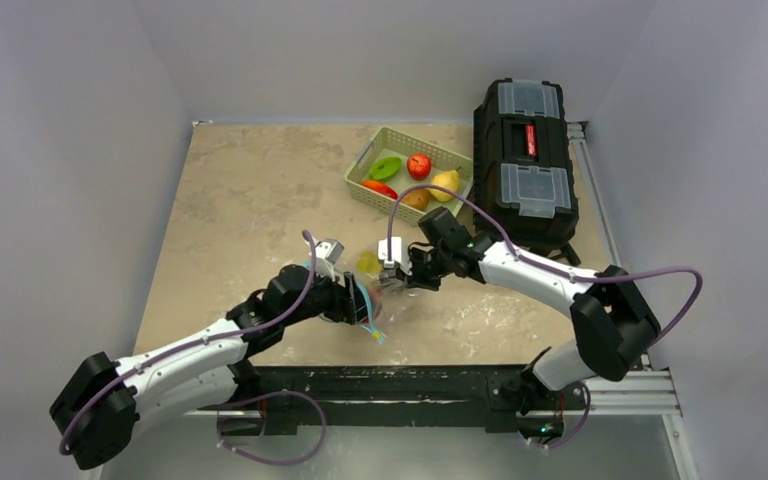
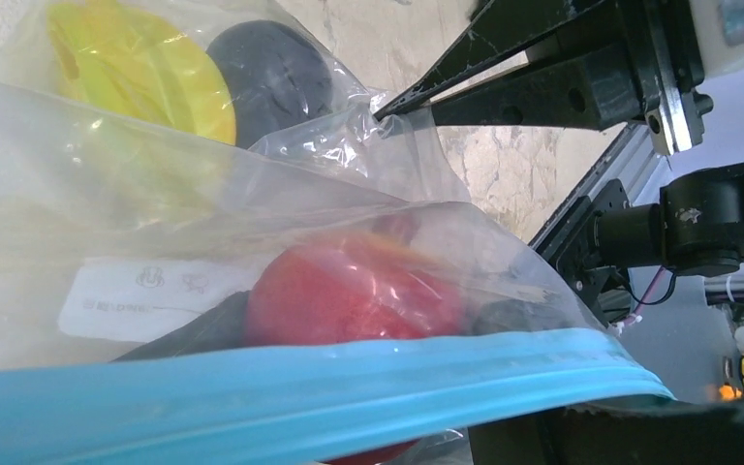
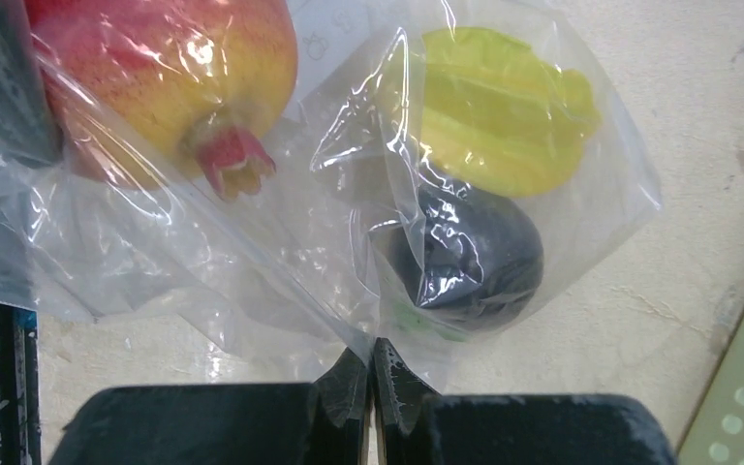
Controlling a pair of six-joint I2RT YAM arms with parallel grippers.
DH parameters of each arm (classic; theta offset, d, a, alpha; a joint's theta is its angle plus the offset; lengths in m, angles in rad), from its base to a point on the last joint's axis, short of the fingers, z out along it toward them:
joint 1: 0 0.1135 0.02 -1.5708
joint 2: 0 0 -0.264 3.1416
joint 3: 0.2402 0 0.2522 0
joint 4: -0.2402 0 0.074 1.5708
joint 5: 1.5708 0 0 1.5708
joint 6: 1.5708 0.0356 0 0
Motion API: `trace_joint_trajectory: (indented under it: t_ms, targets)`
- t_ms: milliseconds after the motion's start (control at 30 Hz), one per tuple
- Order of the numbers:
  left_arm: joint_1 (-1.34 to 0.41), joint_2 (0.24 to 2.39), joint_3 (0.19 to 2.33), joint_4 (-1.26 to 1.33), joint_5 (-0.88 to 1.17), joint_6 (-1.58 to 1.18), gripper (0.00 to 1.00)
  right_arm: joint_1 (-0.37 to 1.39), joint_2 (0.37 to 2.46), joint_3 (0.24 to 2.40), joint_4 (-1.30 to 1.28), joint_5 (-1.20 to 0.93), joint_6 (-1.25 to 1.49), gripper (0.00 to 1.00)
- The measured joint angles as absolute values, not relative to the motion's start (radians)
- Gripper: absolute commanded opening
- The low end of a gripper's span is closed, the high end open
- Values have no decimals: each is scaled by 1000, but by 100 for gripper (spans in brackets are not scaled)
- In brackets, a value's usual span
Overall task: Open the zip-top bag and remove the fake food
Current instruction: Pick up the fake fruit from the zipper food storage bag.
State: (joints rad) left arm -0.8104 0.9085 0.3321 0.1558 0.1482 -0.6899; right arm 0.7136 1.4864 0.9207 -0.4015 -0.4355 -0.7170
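Zip-top bag (image 1: 375, 292) sits well in front of the green basket (image 1: 407, 175), toward the arm bases, on the tan table (image 1: 240, 200) side of it, between the two grippers. Zip strip (image 2: 300, 392) is teal-blue and runs across the bottom of the left wrist view; whether it's sealed can't be told.

Fake food (image 2: 349, 291) still in the bag: red-yellow pomegranate (image 3: 170, 68), yellow star fruit (image 3: 499, 121), dark purple fruit (image 3: 470, 257) right under the star fruit, touching it.

Right gripper (image 3: 371, 373): jaws pinched together on a fold of the clear bag film, on the bag's basket-facing side. The same pinch shows in the left wrist view at the top.

Left gripper (image 1: 355, 300): at the zip-strip end, the side of the bag away from the basket. The strip lies across its fingers and one black finger (image 2: 639, 436) shows at lower right. The other is hidden behind plastic, so can't tell if it's clamping the bag or standing apart.

In the basket: red apple (image 1: 419, 165), yellow pear (image 1: 446, 181), green leaf-shaped piece (image 1: 385, 168), red chili (image 1: 378, 187), orange-brown piece (image 1: 415, 198).

Black toolbox (image 1: 525, 160) stands just beside the basket, on its right.
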Motion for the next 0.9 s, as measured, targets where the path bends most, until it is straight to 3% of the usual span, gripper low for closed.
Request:
trace_joint_trajectory:
  t_ms: [433,733,800,900]
  targets:
    - [-751,875,310,137,219,-681,0,659,1435,907,-382,-415,-707,0]
    - [-742,1115,310,193,290,-648,0,652,1446,902,-424,-413,-740,0]
    - [-741,1169,310,208,302,-643,3,658,1460,901,-433,-413,-745,0]
    - [-740,1197,323,224,316,-637,23,663,1476,899,-439,-407,-752,0]
